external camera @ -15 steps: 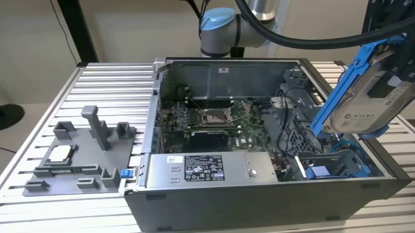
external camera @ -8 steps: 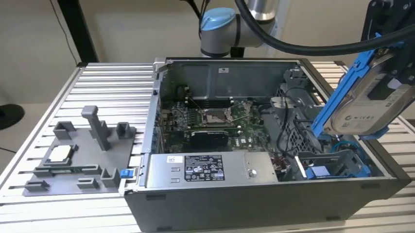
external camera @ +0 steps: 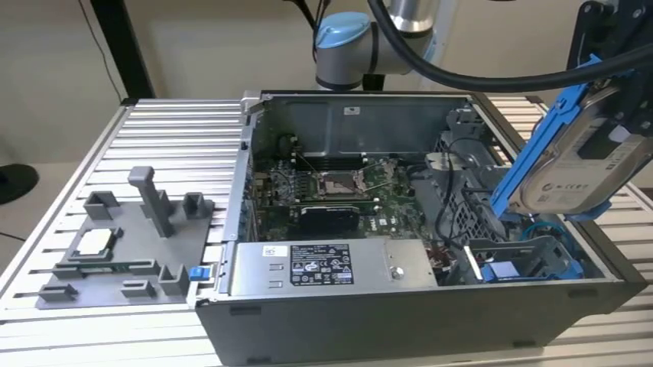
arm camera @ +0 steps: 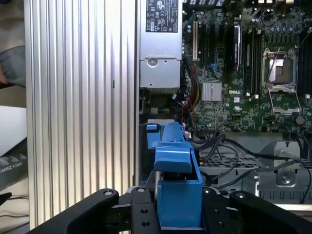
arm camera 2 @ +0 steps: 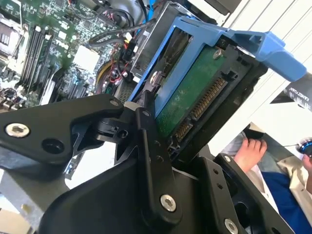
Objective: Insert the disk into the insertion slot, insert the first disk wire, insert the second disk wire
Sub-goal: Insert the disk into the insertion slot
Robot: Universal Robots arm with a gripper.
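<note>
My gripper (external camera: 612, 115) is shut on the disk (external camera: 579, 172), a silver drive with a white label in a blue carrier frame (external camera: 533, 149). It hangs steeply tilted above the exterior view's right end of the open computer case. The second wrist view shows the disk's green circuit board (arm camera 2: 195, 92) and connector, with a black finger (arm camera 2: 148, 131) pressed on the carrier's side. In the first wrist view the blue carrier (arm camera: 175, 180) sits between both fingers. The insertion slot (external camera: 479, 210), a perforated grey cage, lies below the disk. Black cables (arm camera: 219, 146) cross the cage; which are the disk wires I cannot tell.
The case holds a motherboard (external camera: 326, 191) and a grey power supply (external camera: 316, 267) along its front wall. Another blue carrier (external camera: 521, 267) sits low in the case's right corner. A grey fixture tray (external camera: 122, 245) stands on the ribbed table at left. A person's hand (arm camera 2: 248, 151) is nearby.
</note>
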